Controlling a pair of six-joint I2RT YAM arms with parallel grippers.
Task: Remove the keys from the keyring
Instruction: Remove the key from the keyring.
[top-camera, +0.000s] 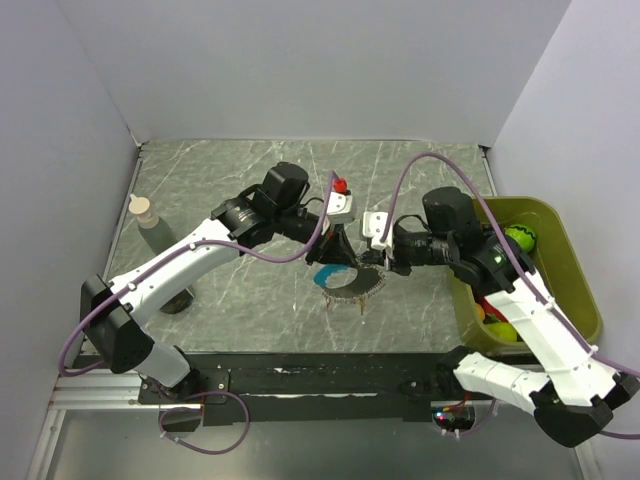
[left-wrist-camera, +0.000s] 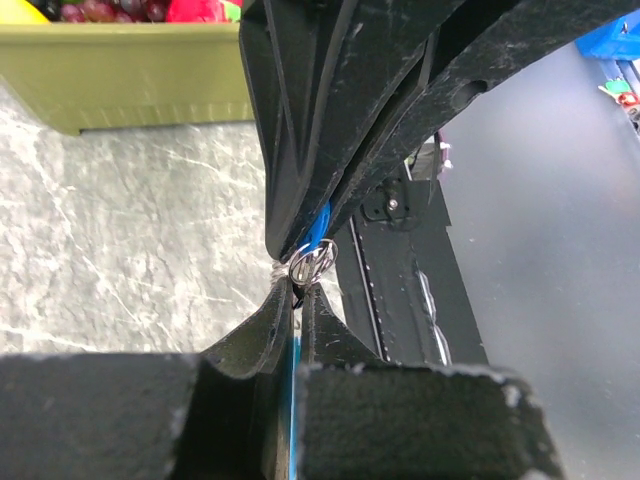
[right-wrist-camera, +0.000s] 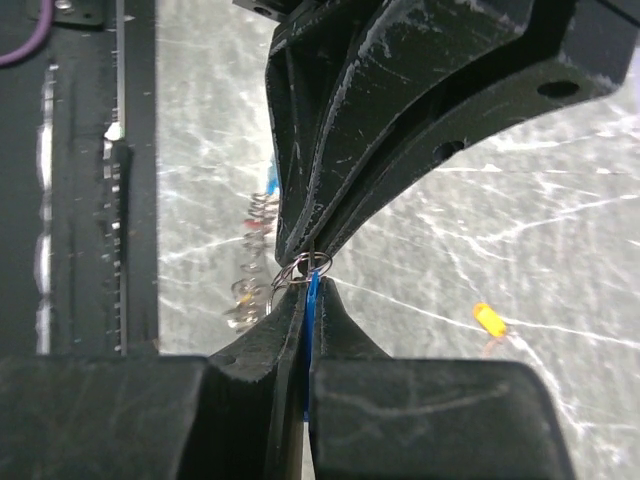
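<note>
Above the middle of the tabletop (top-camera: 220, 170) the grippers meet tip to tip. The left gripper (left-wrist-camera: 298, 302) is clenched on the keyring and the right gripper (right-wrist-camera: 308, 292) on a blue key (left-wrist-camera: 320, 222), with the keyring (right-wrist-camera: 300, 268) between their tips. An orange key (right-wrist-camera: 488, 318) lies on the tabletop.

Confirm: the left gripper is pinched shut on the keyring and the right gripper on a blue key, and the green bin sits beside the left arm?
No: the green bin sits beside the right arm, as the top external view shows. The left gripper is indeed pinched shut on the keyring and the right gripper on a blue key.
</note>
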